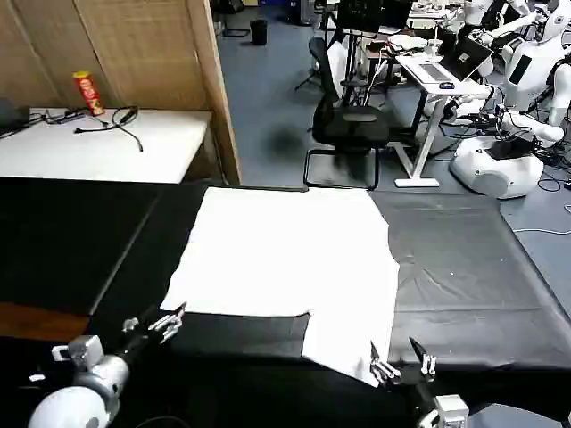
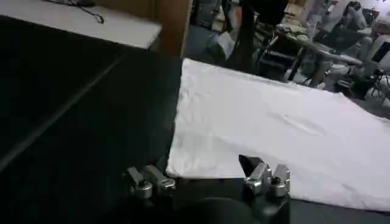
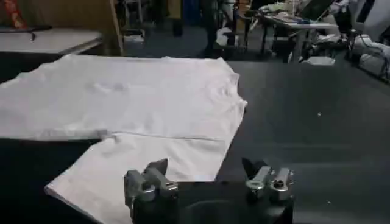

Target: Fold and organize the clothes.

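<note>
Across the centre of the head view, the white T-shirt (image 1: 290,254) lies flat on the black table (image 1: 473,267), with its plain side up and no lettering visible. One part of the garment extends toward the lower right of the frame and ends in a corner at the table's near edge. The left tool (image 1: 167,323) sits at the lower left of the head view, just beside the shirt's near-left corner, with its fingers apart and nothing between them. In the left wrist view, the left tool (image 2: 207,181) shows its fingertips (image 2: 266,178) spread, with the shirt's corner lying in front of the gap; contact with the fabric cannot be determined. The right tool (image 1: 401,361) sits at the lower right of the head view, just beside the shirt's lower right corner, also with its fingers apart and empty. In the right wrist view, the right tool (image 3: 208,181) shows the cloth lying directly ahead of its spread fingers. At the upper left of the head view, a white side table (image 1: 98,147) carries a yellow-and-red can (image 1: 87,93) and a black cable (image 1: 120,120). An office chair (image 1: 348,125) stands on the floor behind the black table.
</note>
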